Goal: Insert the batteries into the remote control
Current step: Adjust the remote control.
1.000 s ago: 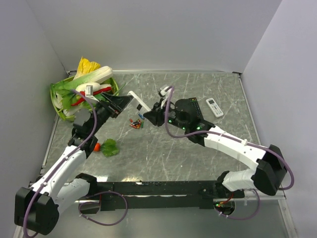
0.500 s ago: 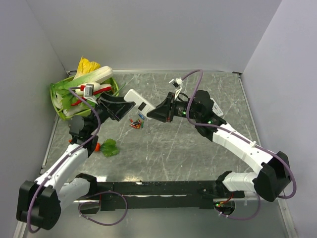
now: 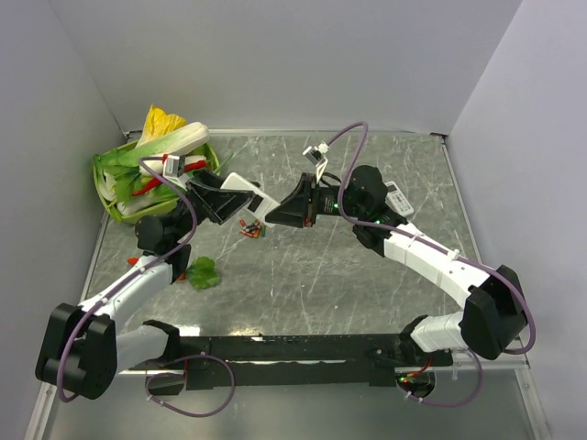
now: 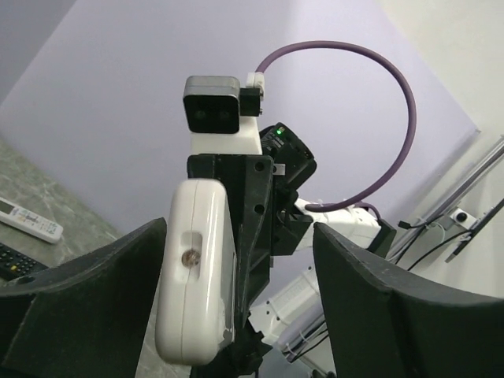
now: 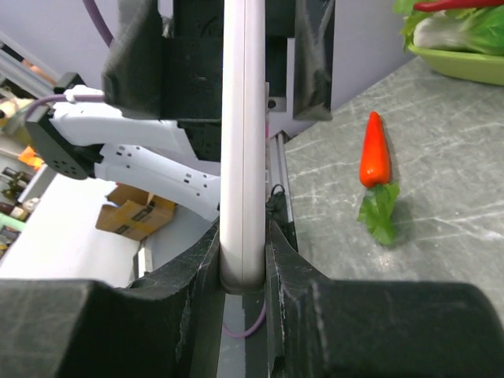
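We see the remote control (image 3: pixel 248 191) lifted clear of the counter (image 3: pixel 321 275), hanging in the air between the two arms with its long axis running from one gripper to the other. The right gripper (image 5: pixel 242 268) is clamped on one end of it, and in the right wrist view its fingers (image 5: pixel 197 299) press against both flat faces of the thin white body, which shows edge-on. The other end of the remote control sits between the fingers of the left gripper (image 4: pixel 240 228), whose jaws stand wide and straddle it. In the left wrist view the white short end with a small round recess faces the camera, and the far finger is clearly apart from the body. On the near side we cannot tell whether the finger touches. The batteries (image 3: pixel 249 226) lie in a small loose cluster of red, blue and green on the counter just below the remote control, touched by neither gripper. Farther from the remote control, on the left arm's side and nearer the arm bases, a carrot (image 3: pixel 181 271) lies flat with its green leaf beside it. A green basket (image 5: pixel 461 61) heaped with vegetables sits beyond the left gripper, well apart from the remote control. On the right arm's side a white remote (image 4: pixel 27 220) and a black remote (image 4: pixel 12 264) rest on the counter.
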Controlling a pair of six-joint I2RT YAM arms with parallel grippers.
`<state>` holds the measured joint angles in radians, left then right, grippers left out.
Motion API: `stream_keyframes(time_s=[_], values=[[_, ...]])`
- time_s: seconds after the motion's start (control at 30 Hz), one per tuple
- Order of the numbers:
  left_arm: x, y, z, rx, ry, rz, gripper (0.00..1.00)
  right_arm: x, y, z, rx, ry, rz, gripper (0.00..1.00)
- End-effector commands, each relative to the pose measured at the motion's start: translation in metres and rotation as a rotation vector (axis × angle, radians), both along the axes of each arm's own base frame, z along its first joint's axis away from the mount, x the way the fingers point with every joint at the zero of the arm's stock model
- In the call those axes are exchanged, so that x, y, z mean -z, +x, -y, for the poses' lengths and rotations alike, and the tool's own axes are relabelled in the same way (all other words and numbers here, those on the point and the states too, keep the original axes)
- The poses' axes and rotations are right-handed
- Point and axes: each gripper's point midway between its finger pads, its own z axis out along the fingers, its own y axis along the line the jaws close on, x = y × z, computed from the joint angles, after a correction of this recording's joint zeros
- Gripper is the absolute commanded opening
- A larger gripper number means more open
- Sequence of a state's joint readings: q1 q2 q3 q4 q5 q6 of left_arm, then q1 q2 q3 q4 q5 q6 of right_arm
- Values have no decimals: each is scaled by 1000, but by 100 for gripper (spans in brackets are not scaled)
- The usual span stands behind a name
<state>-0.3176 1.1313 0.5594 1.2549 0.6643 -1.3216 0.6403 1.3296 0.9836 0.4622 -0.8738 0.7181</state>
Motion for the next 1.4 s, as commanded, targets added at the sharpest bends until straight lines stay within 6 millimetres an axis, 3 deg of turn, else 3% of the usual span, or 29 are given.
stream_keyframes(time_s=[0.0, 0.13, 0.23, 0.33, 0.43, 0.5, 0.53, 0.63, 0.73, 1.0, 1.37], values=[[-19, -20, 1, 31, -32, 94, 77, -27, 2, 2, -4, 87, 66, 0], [-16, -18, 0, 12, -33, 65, 66, -23, 7, 0, 1, 72, 66, 0], [-17, -15, -3, -24, -35, 53, 49, -19, 9, -2, 3, 62, 63, 0], [-13, -9, -5, -67, -21, 38, 22, -12, 12, -2, 17, 42, 57, 0], [-8, -4, -6, -103, -4, 20, 3, -6, 15, 0, 45, 22, 38, 0], [-1, 3, -9, -140, -1, -13, 1, -3, 17, 1, 66, 10, 20, 14], [0, 4, -11, -155, -1, -17, 1, -5, 20, 2, 89, 10, 14, 31], [8, 13, -15, -207, -3, -61, 1, -2, 29, 4, 157, -6, -26, 61], [17, 22, -21, -259, -6, -111, 2, 4, 35, 6, 209, -18, -75, 72], [40, 37, -27, -330, -42, -232, 2, 10, 47, -5, 248, -9, -157, 71], [54, 48, -24, -355, -73, -308, 2, 41, 63, -13, 320, -62, -283, 57]])
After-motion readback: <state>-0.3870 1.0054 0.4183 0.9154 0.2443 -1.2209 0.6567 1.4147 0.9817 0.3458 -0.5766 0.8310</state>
